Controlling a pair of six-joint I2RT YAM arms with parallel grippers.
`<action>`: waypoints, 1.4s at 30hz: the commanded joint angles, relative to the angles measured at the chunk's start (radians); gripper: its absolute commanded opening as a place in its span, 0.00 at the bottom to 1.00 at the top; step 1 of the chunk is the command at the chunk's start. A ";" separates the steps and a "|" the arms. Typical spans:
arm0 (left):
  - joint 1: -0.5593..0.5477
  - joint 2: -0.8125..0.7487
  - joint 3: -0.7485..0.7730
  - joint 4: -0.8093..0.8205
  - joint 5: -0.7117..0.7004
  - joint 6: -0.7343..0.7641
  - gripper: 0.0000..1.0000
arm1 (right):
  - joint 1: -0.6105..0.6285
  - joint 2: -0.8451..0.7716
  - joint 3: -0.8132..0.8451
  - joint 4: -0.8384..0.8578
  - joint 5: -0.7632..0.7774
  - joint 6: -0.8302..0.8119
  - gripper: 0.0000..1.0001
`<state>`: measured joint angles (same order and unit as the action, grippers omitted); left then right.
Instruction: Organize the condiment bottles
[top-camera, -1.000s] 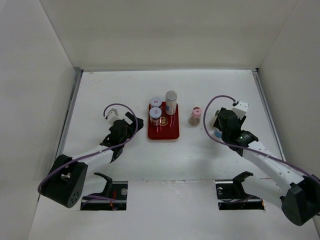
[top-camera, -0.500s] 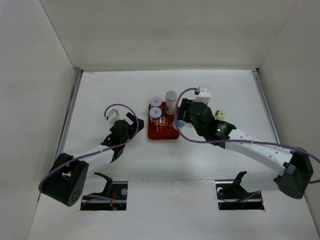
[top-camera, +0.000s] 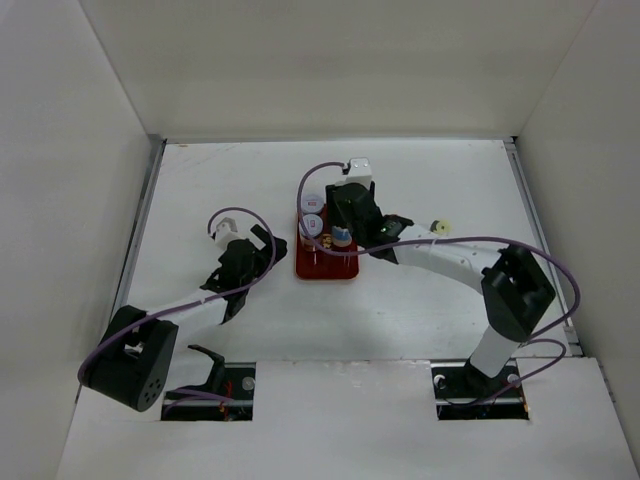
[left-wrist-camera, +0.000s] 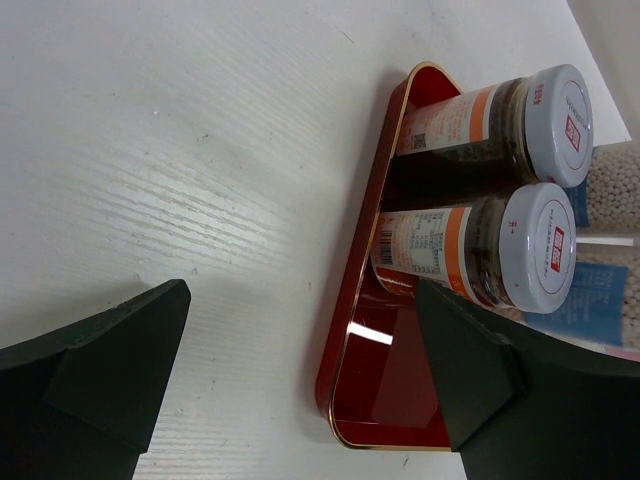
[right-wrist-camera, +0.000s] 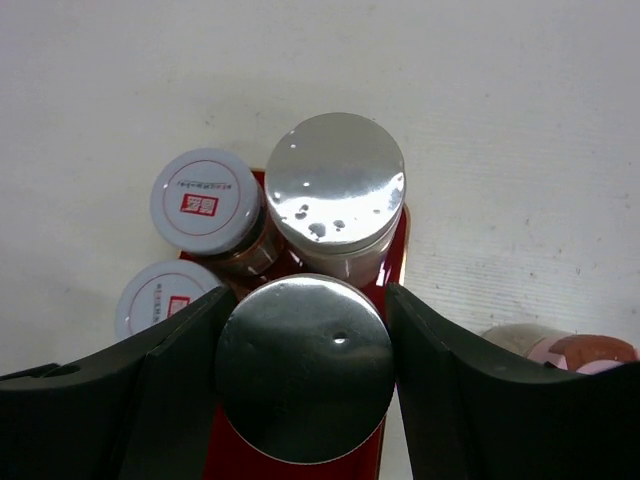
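Right wrist: right gripper (right-wrist-camera: 308, 300) partly closed, clamped on silver-capped jar (right-wrist-camera: 305, 370) over red tray (right-wrist-camera: 401, 250). Second silver-capped jar (right-wrist-camera: 335, 185) and two grey-capped jars (right-wrist-camera: 205, 200) standing on tray; pink-capped jar (right-wrist-camera: 590, 352) just right of tray. Left gripper (left-wrist-camera: 300, 290) wide open, empty, left of tray.

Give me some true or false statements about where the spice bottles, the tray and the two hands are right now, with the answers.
1. The right hand grips a silver-capped bottle at the red tray. True.
2. The left hand holds a jar. False: it is open and empty, beside the tray.
3. Two grey-capped jars stand in the tray. True.
4. Every bottle is in the tray. False: a cream-capped bottle sits on the table, right of the tray.
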<state>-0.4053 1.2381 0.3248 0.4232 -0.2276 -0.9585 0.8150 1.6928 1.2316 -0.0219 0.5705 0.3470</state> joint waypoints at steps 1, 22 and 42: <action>0.007 -0.017 0.014 0.048 -0.006 -0.005 1.00 | -0.017 0.017 0.055 0.126 0.012 -0.023 0.52; -0.003 -0.019 0.019 0.045 0.000 -0.003 1.00 | -0.027 -0.315 -0.236 0.100 0.126 0.056 0.94; -0.007 0.012 0.025 0.049 -0.009 -0.002 1.00 | -0.264 -0.145 -0.311 0.137 -0.037 0.089 0.71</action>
<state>-0.4149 1.2530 0.3256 0.4263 -0.2272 -0.9581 0.5564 1.5143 0.8814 0.0986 0.5686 0.4488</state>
